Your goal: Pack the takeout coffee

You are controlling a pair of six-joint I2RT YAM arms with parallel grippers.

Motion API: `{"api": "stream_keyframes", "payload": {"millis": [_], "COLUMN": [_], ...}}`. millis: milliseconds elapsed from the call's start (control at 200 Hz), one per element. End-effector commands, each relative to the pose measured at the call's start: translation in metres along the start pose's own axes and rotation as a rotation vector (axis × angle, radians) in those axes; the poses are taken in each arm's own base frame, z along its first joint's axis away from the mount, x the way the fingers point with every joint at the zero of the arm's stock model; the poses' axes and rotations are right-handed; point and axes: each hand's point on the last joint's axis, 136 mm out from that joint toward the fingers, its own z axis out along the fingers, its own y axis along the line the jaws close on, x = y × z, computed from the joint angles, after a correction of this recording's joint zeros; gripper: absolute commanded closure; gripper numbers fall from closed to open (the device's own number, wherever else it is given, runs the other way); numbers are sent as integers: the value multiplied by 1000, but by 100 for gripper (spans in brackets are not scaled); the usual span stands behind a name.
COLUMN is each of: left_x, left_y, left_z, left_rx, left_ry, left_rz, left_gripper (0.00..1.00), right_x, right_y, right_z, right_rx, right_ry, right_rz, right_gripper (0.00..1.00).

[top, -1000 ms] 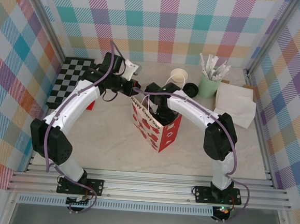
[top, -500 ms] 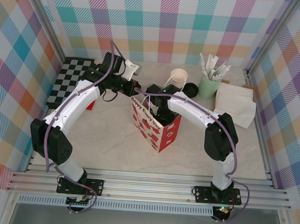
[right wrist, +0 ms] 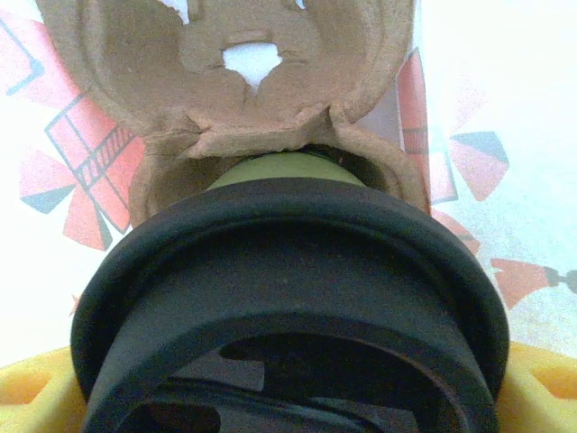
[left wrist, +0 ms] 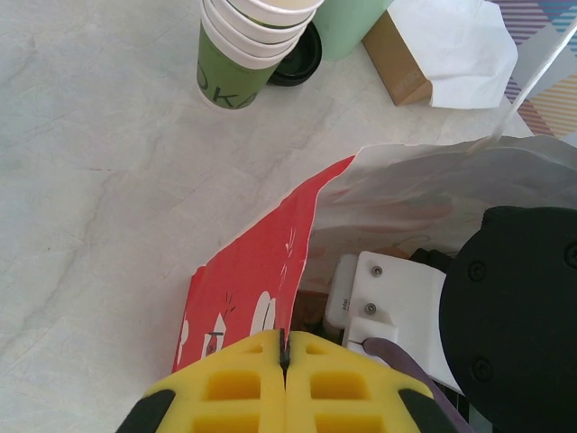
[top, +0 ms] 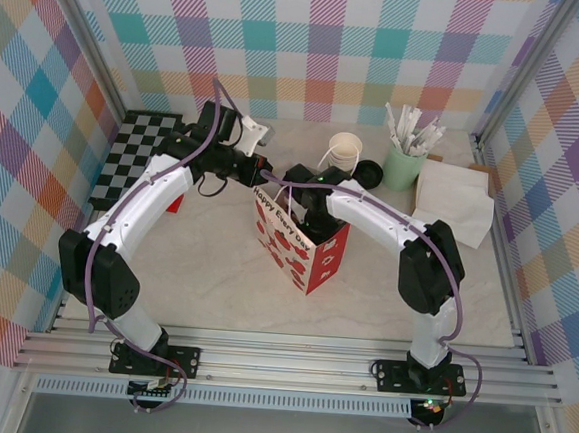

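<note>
Likely light, crushable takeout coffee: right tool clasps it at stiff lid; left tool pinches bag rim.

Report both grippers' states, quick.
Left gripper: closed, pinching the paper bag at its rim.
Right gripper: closed around the takeout coffee, inside the bag.

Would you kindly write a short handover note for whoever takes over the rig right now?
Left gripper: shut on the rim of the bag, holding it open.
Right gripper: down inside the bag, closed on the coffee cup, black lid on.
The cup is at a pocket of the cardboard carrier in the bag.
Done: cup lidded and in the bag.
Left: seat it, let go, pull both arms clear.
</note>
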Motion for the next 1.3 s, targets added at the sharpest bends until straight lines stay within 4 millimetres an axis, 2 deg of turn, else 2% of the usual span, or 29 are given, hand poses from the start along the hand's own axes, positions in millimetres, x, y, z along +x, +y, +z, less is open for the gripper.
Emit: {"api": "stream_keyframes", "payload": {"millis": [0, 460, 645, 780, 980, 1295], "left_x": [8, 9, 8, 8, 9, 9], "left_y": [-3, -5, -8, -8, -8, -9], "left_z": [4, 5, 5, 4, 5, 3], "left_rx": [29, 45, 56, 58, 59, 58], "left_ry": [47, 47, 46, 45, 47, 44], "left_rz": [-11, -8, -6, -5, -6, -2], "left_gripper": [100, 100, 100, 100, 100, 100], "right_x": [4, 4, 5, 6, 17, 28], "right_y": [-10, -9, -6, -11, -16, -23], "right_z": [42, 44, 52, 61, 76, 85], "right_rx": [31, 26, 7, 37, 58, 94], "right_ry": [64, 59, 72, 92, 162, 215], "right_rz": [6, 4, -1, 2, 9, 4], "right_gripper": [41, 42, 42, 42, 42, 41]}}
